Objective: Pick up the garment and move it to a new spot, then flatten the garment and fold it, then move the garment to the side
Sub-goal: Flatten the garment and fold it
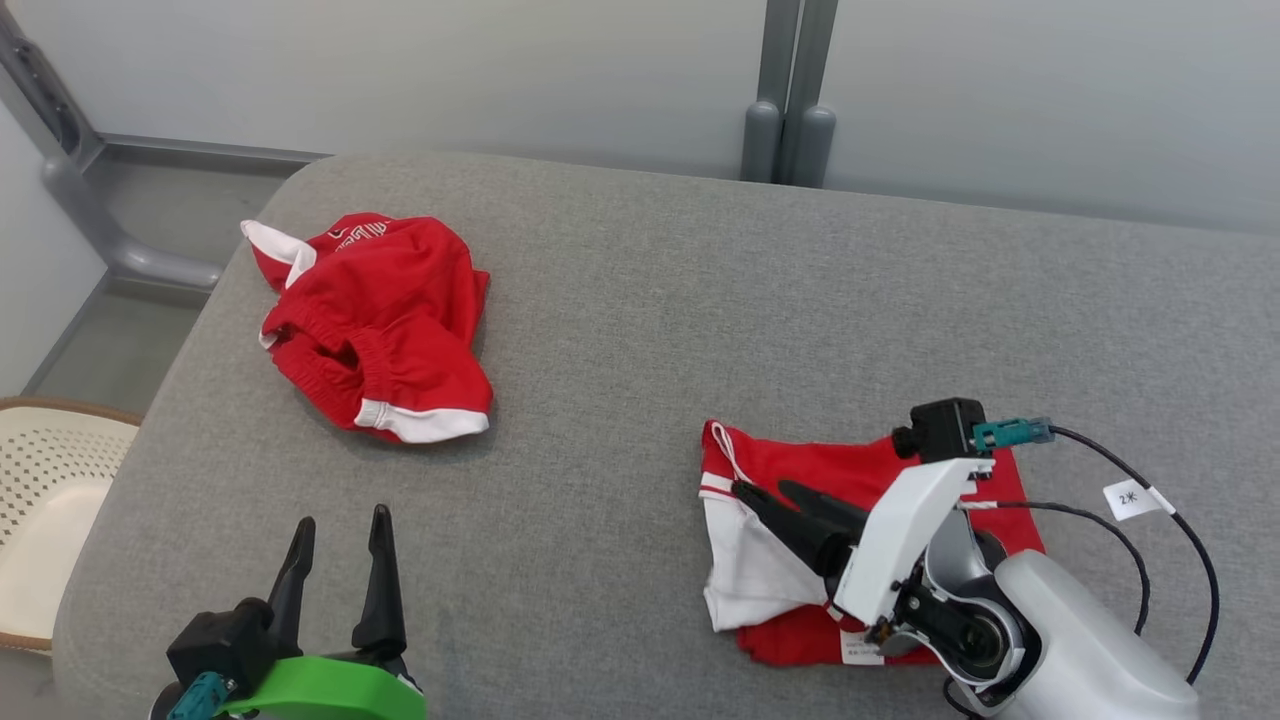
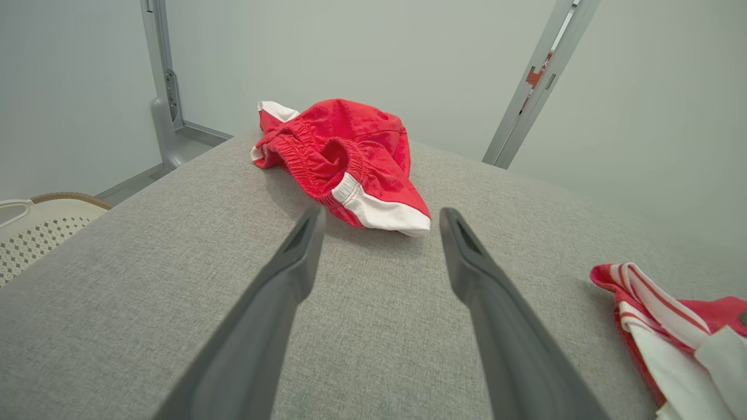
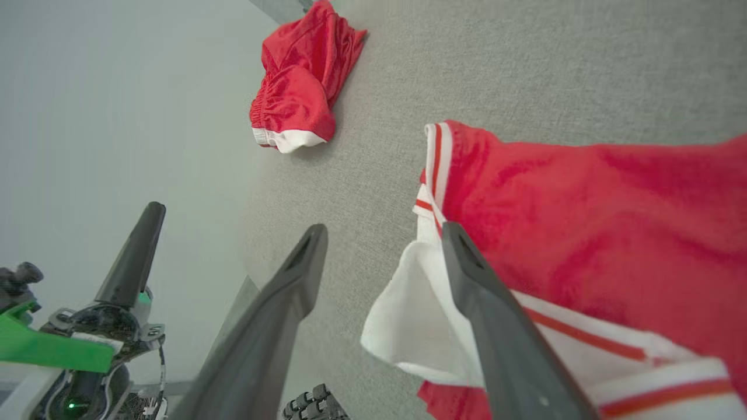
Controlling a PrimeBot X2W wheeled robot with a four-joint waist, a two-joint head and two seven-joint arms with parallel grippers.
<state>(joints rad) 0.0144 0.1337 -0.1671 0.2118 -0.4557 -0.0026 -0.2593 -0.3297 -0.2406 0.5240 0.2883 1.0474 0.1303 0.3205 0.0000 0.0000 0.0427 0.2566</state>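
Note:
The garment (image 1: pixel 800 470) lies folded at the right of the grey table (image 1: pixel 640 300), red with white panels and stripes. My right gripper (image 1: pixel 760 488) hovers over its left part, fingers pointing left. In the right wrist view the right gripper (image 3: pixel 384 233) is open, one finger over the garment's (image 3: pixel 583 233) white flap, the other over bare table, nothing pinched. My left gripper (image 1: pixel 340 530) stands open near the front left edge, holding nothing. Its wrist view shows the left gripper (image 2: pixel 382 219) spread wide, and the garment (image 2: pixel 659 326) at the right edge.
A second red piece of clothing (image 1: pixel 375 320) with white trim lies crumpled at the table's back left, also seen as the crumpled piece (image 2: pixel 344 157) ahead of my left fingers. A perforated cream basket (image 1: pixel 50 500) stands off the left edge. Grey metal posts (image 1: pixel 790 100) rise behind.

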